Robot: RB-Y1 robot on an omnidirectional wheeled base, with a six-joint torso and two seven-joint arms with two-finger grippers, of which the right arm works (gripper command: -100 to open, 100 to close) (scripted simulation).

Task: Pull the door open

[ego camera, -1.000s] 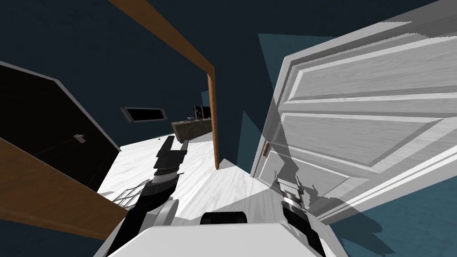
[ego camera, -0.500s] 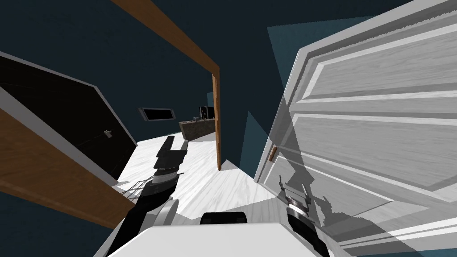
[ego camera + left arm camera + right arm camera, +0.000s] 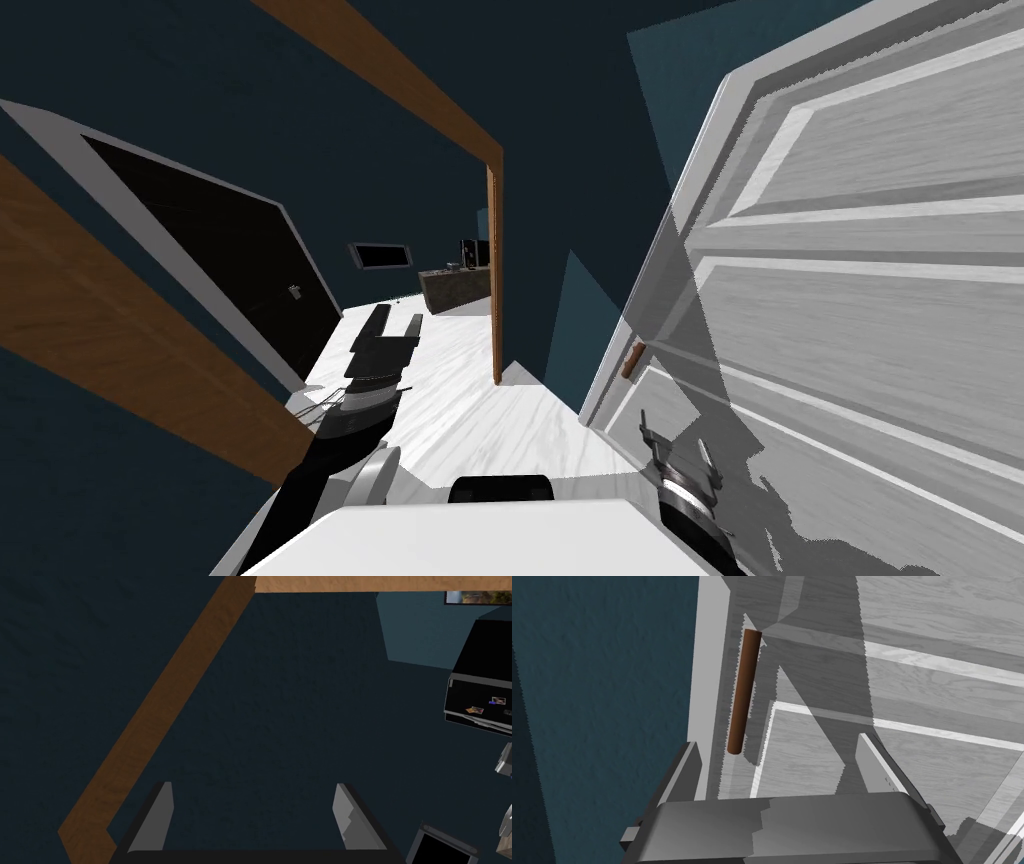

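A white panelled door stands closed on my right. Its short brown bar handle faces me. In the right wrist view the brown bar handle lies just ahead of my right gripper, nearer one finger than the other and touching neither. The gripper is open with nothing between its fingers. In the head view the right gripper sits low beside the door, below the handle. My left gripper is held out over the floor, open and empty, as the left wrist view shows.
A brown door frame post stands ahead, left of the door. A black area fills an opening on the left. Beyond the frame a dark counter holds small items. A wire rack sits by my left forearm on the white floor.
My whole head view has shifted: door, frame post and the left opening all slid right. The right gripper sits lower right in the picture, still open short of the handle.
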